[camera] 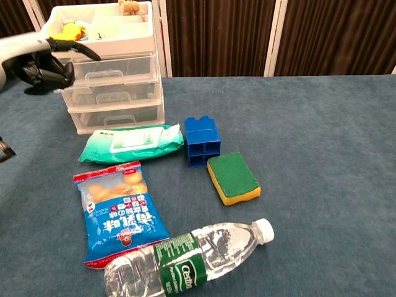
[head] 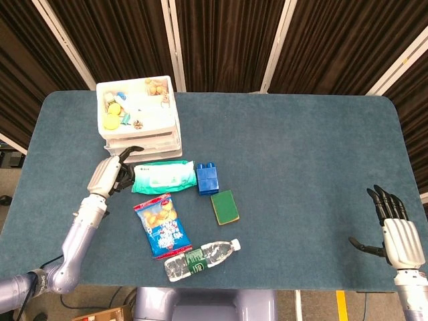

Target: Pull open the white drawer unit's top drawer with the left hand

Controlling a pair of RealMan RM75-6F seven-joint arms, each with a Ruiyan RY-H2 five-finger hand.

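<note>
White drawer unit [camera: 114,80] sits at the far left of the blue worktop [head: 301,167], top tray full of small items. Top drawer [camera: 117,65] looks flush with the ones below, not visibly pulled out. Left hand [camera: 40,65] is at the unit's left front corner, fingers curled, one finger reaching over the top drawer's front edge; can't tell whether it actually grips anything. Right hand [head: 394,224] hovers at the near right edge, fingers spread, holding nothing. In front of the unit: green wipes pack [camera: 131,142], blue block [camera: 203,141], green-yellow sponge [camera: 233,178], blue snack bag [camera: 120,210] with writing too small to read, water bottle [camera: 189,260] with a green "Cestbon" label.
</note>
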